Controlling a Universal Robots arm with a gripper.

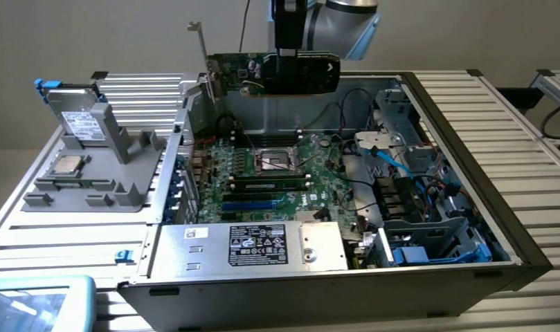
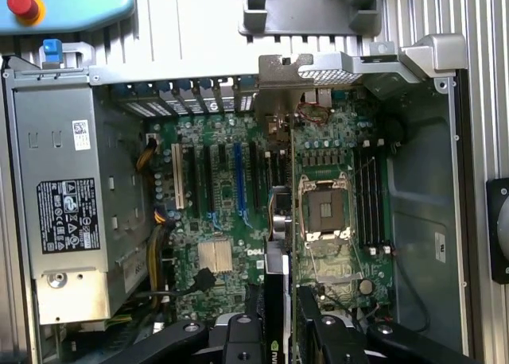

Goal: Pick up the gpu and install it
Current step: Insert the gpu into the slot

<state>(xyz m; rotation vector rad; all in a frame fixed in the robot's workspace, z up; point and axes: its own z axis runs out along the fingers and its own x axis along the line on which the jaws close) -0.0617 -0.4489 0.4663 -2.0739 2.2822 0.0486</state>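
GPU [image 1: 235, 69] is what you have in the fingers [image 2: 320, 323]: they are clamped on the card from both faces, and it hangs in the air above the open computer case [image 1: 464, 207], over the case's far end in the exterior view. You can see its green board, its darker face and the silver end bracket [image 1: 202, 43], which sticks up past the card toward the exterior view's left. The card is clear of everything inside the case.

From the wrist view you look down the card's edge [image 2: 278, 229] into the case. The edge runs over the motherboard [image 2: 215, 221] between the row of expansion slots [image 2: 238, 173] and the bare CPU socket [image 2: 326, 210].

Inside the case, the silver power supply [image 1: 261, 245] with its black label fills the near end. Beside the case, toward the exterior view's left, a grey holder [image 1: 122, 166] on the slatted tabletop [image 1: 501, 111] carries a silver drive [image 1: 80, 122] with blue tabs and a processor chip [image 1: 66, 164].
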